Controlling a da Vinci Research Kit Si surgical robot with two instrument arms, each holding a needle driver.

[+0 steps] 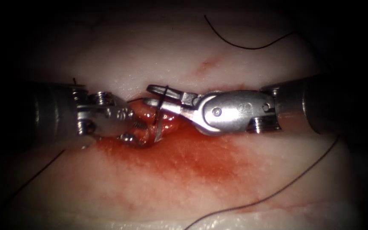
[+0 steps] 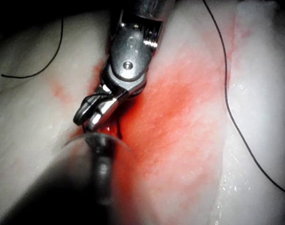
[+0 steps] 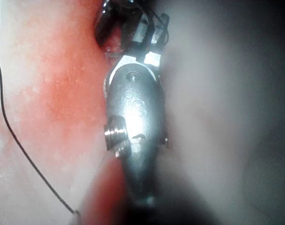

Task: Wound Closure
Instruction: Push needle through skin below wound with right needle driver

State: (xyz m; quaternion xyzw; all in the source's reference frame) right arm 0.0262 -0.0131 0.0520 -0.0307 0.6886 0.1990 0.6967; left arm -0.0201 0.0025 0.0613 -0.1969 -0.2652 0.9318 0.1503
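My right tool (image 1: 150, 95) reaches in from the right over the cut (image 1: 167, 123) in the tissue (image 1: 218, 64). Its jaws are slightly parted, with a loop of dark thread around them. The thread runs down from the jaws to the cut among the red fluid. The left tool (image 1: 130, 125) lies at the cut's left side with its jaws open, holding nothing, its tips in the cut near the thread. Seen from the left wrist, the right tool (image 2: 86, 117) has a dark strand across its jaws.
Dark thread (image 1: 252, 46) curves over the pale tissue at the back right. Another length of thread (image 1: 294, 179) runs from the right edge down across the front. Red fluid (image 1: 192, 162) stains the tissue in front of the cut. A short thread end (image 1: 74, 81) sticks up near the left tool's wrist.
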